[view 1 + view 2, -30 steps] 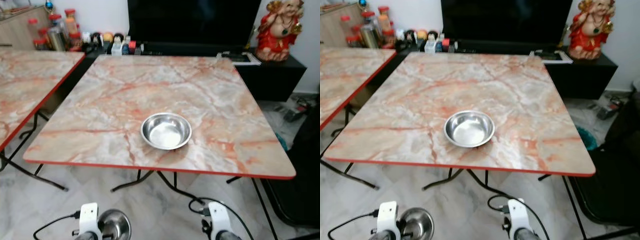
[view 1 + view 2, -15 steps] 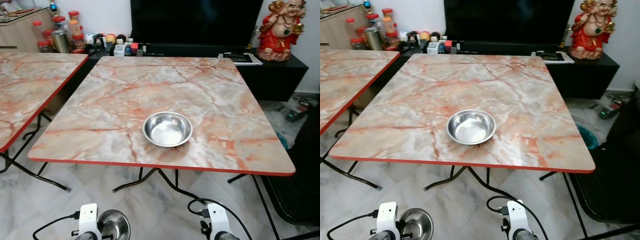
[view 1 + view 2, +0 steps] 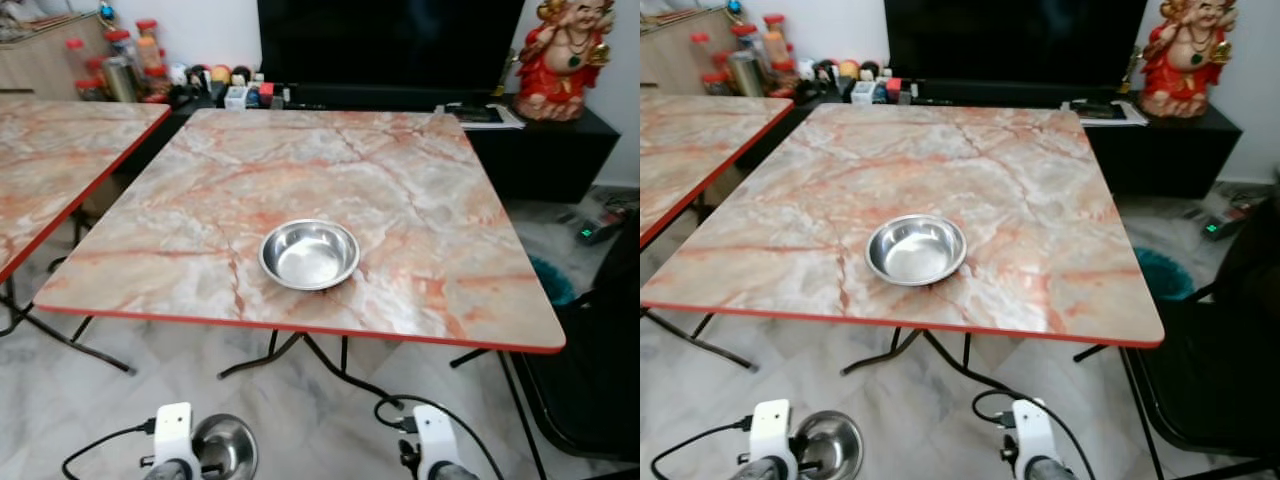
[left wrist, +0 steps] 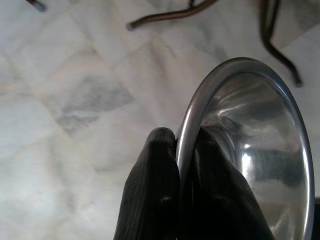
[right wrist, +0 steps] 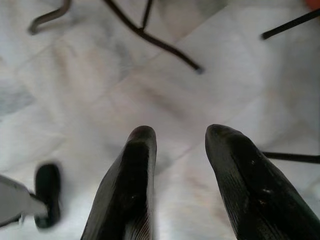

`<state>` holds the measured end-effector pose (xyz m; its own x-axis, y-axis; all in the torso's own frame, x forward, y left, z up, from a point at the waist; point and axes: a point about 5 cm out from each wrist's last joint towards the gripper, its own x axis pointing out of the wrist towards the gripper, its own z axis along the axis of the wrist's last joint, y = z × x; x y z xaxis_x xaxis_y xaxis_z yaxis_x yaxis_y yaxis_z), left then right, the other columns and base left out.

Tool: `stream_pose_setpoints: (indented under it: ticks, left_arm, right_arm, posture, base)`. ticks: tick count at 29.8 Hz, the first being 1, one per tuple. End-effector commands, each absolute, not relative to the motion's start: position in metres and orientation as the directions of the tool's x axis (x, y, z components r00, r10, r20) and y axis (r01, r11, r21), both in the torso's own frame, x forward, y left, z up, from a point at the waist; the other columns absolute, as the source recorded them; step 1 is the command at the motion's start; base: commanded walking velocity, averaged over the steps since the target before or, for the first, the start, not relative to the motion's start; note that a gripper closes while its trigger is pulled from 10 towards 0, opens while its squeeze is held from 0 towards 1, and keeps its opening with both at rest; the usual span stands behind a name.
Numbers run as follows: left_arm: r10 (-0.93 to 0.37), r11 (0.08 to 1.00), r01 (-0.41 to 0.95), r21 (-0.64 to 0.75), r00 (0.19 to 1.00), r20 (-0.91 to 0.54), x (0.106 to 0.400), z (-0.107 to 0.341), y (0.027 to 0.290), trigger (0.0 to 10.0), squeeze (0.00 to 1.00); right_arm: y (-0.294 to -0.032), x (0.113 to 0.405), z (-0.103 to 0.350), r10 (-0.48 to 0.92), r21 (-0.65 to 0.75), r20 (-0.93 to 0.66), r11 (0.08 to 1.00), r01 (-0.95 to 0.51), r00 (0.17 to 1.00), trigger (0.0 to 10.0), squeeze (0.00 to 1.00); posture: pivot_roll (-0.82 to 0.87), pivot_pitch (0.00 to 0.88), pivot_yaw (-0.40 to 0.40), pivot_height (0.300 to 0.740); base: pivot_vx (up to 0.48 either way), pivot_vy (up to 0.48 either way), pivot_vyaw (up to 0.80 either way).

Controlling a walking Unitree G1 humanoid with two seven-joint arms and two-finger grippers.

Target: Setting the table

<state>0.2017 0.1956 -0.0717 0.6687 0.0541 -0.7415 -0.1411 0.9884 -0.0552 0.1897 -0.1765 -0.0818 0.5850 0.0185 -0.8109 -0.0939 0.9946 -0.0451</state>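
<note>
A steel bowl (image 3: 309,254) sits on the marble-patterned table (image 3: 420,190), near its front edge and a little left of the middle. My left gripper (image 4: 182,142) is shut on the rim of a second steel bowl (image 4: 260,150), held low over the floor in front of the table; that second bowl (image 3: 224,446) also shows at the bottom of the left eye view. My right gripper (image 5: 175,137) hangs open above the floor tiles with nothing between its fingers (image 5: 135,165).
A second marble table (image 3: 55,160) stands to the left. Behind the tables are a black TV cabinet (image 3: 540,140) with jars and small items (image 3: 140,60) and a red figurine (image 3: 562,55). A black chair (image 3: 590,380) stands at the right. Folding table legs (image 3: 300,360) cross the tiled floor.
The whole picture has shifted slightly, so the camera has moved a little rightward. The bowl on the table and both grippers keep their states.
</note>
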Motion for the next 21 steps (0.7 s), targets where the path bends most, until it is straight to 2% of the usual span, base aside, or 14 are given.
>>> stream_pose_setpoints:
  ticks: [1,4,13,21]
  left_arm:
    - [0.074,0.989,-0.144,-0.032,0.669,-0.739,0.202,-0.07,0.203,10.0,0.0]
    - [0.076,0.989,-0.143,-0.028,0.668,-0.741,0.202,-0.07,0.204,10.0,0.0]
    - [0.123,0.982,-0.189,-0.011,0.679,-0.724,0.204,-0.068,0.209,10.0,0.0]
    - [0.313,0.928,-0.369,0.055,0.688,-0.654,0.208,-0.058,0.235,10.0,0.0]
  right_arm:
    - [-0.17,0.194,-0.08,0.033,-0.034,-0.803,0.994,-0.101,0.595,10.0,0.0]
    - [-0.17,0.194,-0.08,0.034,-0.034,-0.803,0.994,-0.103,0.595,10.0,0.0]
    - [-0.169,0.194,-0.08,0.039,-0.035,-0.803,0.993,-0.111,0.595,10.0,0.0]
    - [-0.169,0.194,-0.08,0.042,-0.036,-0.803,0.992,-0.118,0.594,10.0,0.0]
  posture:
    - [-0.01,0.0,-0.021,0.719]
    - [-0.01,0.0,-0.023,0.719]
    - [-0.01,0.0,-0.027,0.719]
    - [-0.01,0.0,-0.034,0.719]
  base:
    - [0.0,-0.382,0.0]
    - [0.0,-0.355,0.0]
    - [0.0,0.0,0.0]
    - [0.0,0.0,0.0]
